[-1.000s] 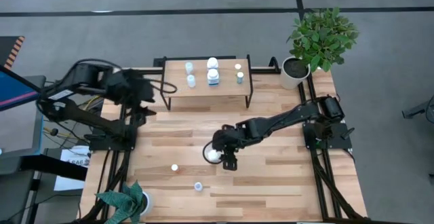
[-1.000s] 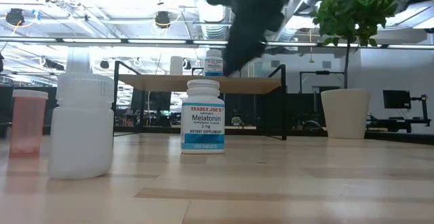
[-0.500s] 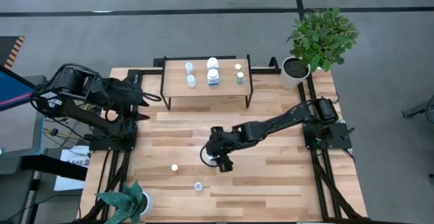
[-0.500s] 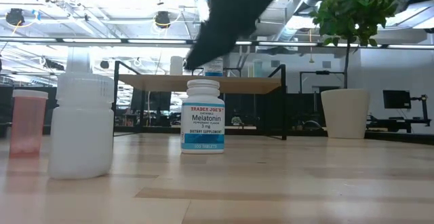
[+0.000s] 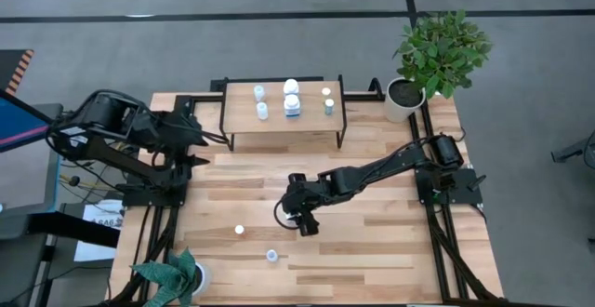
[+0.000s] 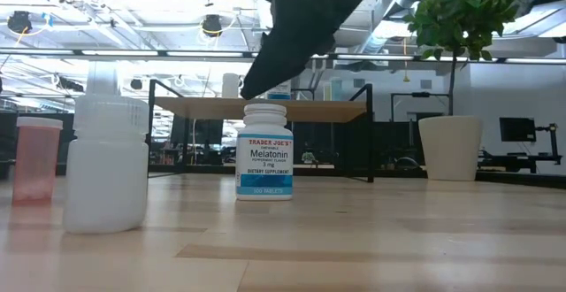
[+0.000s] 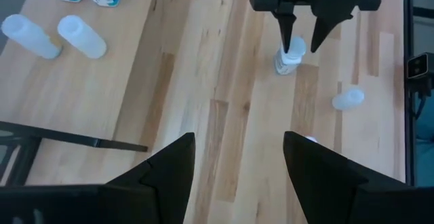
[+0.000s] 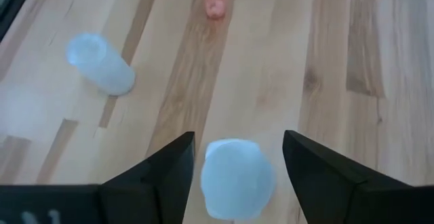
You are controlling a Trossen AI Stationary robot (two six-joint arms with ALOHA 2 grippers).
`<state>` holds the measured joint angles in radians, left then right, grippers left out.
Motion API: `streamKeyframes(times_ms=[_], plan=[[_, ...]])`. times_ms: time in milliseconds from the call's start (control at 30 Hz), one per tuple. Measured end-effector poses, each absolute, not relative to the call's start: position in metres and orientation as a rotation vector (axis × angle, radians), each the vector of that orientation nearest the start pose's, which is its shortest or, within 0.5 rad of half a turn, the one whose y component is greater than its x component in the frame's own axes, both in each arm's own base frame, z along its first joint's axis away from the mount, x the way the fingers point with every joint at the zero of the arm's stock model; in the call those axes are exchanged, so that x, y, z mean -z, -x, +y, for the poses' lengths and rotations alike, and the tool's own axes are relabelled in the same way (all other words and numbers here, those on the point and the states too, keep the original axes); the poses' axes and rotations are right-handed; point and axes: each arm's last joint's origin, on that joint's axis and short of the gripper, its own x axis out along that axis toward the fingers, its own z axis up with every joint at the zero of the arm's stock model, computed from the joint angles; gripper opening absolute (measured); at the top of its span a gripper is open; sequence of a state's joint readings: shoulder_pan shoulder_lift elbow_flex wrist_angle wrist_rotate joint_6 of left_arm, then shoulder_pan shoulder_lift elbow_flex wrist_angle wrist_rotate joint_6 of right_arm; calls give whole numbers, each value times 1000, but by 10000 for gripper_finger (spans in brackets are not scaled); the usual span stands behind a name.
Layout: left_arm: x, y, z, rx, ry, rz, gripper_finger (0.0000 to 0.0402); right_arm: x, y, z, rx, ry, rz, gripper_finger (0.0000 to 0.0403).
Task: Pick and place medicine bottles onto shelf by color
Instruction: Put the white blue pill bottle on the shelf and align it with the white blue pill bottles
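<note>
A white Melatonin bottle with a blue-banded label stands upright on its base at the table's middle. My right gripper hangs open over it. Its fingers stand on either side of the white cap, and I see no touch. The shelf at the far edge carries several small bottles standing upright. My left gripper is open with nothing between its fingers, held high over the table's far left.
A white bottle and a small one with a pale orange body stand near the front edge. They loom large in the low view, the white bottle and the orange one. Potted plants stand at the far right and near left.
My right gripper has moved toward the table's left and sunk a little. It has rolled about its pointing line, so its fingers now stand either side of the Melatonin bottle instead of beside it. The bottle has stayed put. My left arm has swung slightly at the far left.
</note>
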<state>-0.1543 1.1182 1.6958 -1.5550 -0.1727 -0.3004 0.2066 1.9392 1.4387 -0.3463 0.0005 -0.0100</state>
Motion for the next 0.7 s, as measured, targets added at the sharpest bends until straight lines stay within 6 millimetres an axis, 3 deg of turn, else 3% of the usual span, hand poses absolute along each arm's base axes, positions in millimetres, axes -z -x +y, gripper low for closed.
streamKeyframes(times_ms=[600, 700], plan=[[-445, -130, -15, -161, 116, 956, 209, -203, -411, 86, -190, 89, 919, 338], [-445, -130, -15, -161, 116, 956, 209, -189, -414, 87, -190, 96, 954, 342]])
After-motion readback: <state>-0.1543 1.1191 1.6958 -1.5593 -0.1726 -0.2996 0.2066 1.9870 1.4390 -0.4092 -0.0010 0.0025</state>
